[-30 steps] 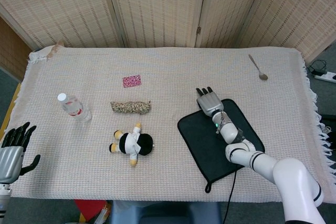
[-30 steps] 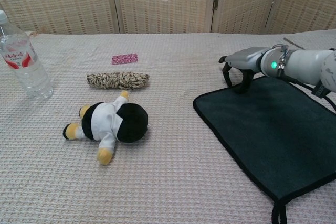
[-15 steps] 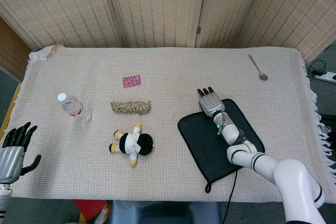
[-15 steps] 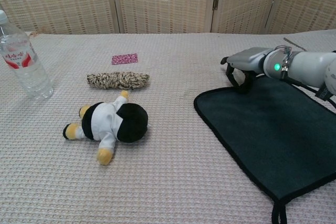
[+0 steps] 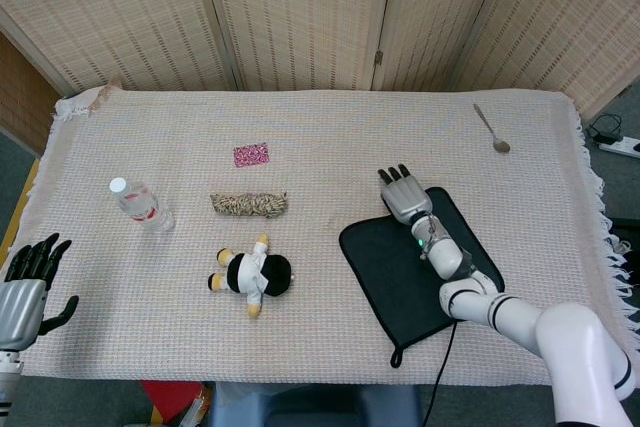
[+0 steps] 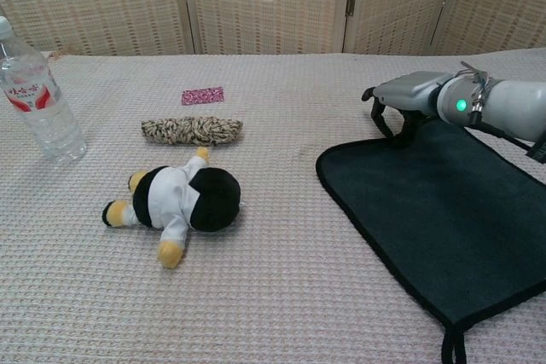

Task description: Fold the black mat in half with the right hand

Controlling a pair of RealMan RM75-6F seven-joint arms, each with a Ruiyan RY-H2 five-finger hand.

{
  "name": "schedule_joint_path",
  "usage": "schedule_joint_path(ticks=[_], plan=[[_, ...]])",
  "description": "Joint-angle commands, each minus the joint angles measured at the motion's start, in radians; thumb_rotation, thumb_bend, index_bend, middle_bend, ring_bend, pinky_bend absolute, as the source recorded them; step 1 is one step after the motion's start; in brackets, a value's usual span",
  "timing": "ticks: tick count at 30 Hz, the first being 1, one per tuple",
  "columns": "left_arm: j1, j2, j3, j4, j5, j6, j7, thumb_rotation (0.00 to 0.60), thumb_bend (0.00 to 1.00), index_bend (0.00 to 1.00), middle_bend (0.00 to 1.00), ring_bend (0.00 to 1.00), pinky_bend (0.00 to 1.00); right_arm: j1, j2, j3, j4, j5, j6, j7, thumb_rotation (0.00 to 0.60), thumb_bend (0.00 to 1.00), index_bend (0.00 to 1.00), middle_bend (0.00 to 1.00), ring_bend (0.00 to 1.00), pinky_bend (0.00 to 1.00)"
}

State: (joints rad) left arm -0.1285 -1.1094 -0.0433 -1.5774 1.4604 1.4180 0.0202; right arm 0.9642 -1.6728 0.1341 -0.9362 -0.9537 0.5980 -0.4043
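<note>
The black mat (image 5: 400, 272) lies flat and unfolded on the right side of the table, also seen in the chest view (image 6: 444, 219). A small loop sticks out at its near corner. My right hand (image 5: 402, 194) sits at the mat's far corner, palm down. Its fingers are apart and curve down, tips touching the far edge (image 6: 405, 95). Nothing is lifted from the cloth. My left hand (image 5: 25, 282) hangs off the table's left front edge, fingers spread and holding nothing.
A penguin plush (image 5: 252, 273) lies left of the mat, with a woven roll (image 5: 249, 204) and a pink packet (image 5: 251, 154) behind it. A water bottle (image 5: 141, 205) stands at the left. A spoon (image 5: 492, 129) lies at the far right.
My right hand has slid slightly to the right and nearer along the mat's far corner, and the mat's edge shifted a little with it. The left hand has not moved.
</note>
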Motion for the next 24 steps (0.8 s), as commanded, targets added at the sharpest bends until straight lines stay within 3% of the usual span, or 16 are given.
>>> schedule_joint_path(ticks=[1,11,24], plan=[[0.0,0.0,0.001,-0.001,0.001,0.0,0.001,0.6,0.43,0.0,0.0,0.0,0.0,-0.05,0.081,-0.019,-0.129,-0.059,0.059,0.037,0.6,0.45,0.71,0.08,0.0,0.0],[-0.001,-0.005,0.01,-0.013,0.022,0.005,0.018,0.6,0.43,0.0,0.0,0.0,0.0,-0.197,0.297,-0.146,-0.434,-0.224,0.221,0.035,0.6,0.45,0.71,0.09,0.0,0.0],[-0.002,-0.012,0.021,-0.021,0.042,0.008,0.036,0.6,0.43,0.0,0.0,0.0,0.0,-0.317,0.376,-0.266,-0.533,-0.394,0.298,0.084,0.6,0.45,0.71,0.1,0.0,0.0]])
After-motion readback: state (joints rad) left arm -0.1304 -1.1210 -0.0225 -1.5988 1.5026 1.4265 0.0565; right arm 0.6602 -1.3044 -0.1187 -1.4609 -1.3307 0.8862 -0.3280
